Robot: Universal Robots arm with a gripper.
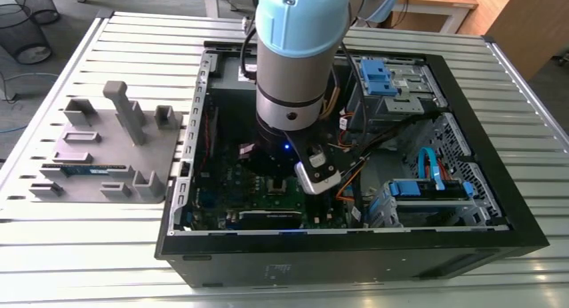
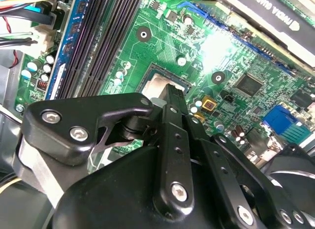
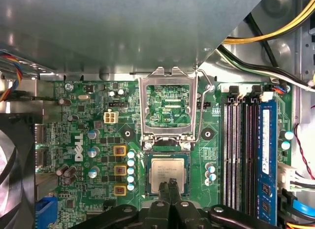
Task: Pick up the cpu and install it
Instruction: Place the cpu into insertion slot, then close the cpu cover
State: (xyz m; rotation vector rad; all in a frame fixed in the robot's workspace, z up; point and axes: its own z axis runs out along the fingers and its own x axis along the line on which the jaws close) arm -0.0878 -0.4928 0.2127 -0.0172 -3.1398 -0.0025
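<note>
Snugly within the socket's edges, cpu beneath pinched-together jaws.

In the exterior view, the fixture plate lies on the table at nine o'clock from the computer case; the cpu sits in its socket inside.

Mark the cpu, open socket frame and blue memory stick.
cpu (image 3: 167, 169): first wrist view, middle of its silver top.
open socket frame (image 3: 144, 108): first wrist view, metal side rail.
blue memory stick (image 3: 266, 160): first wrist view, mid-length.
</note>
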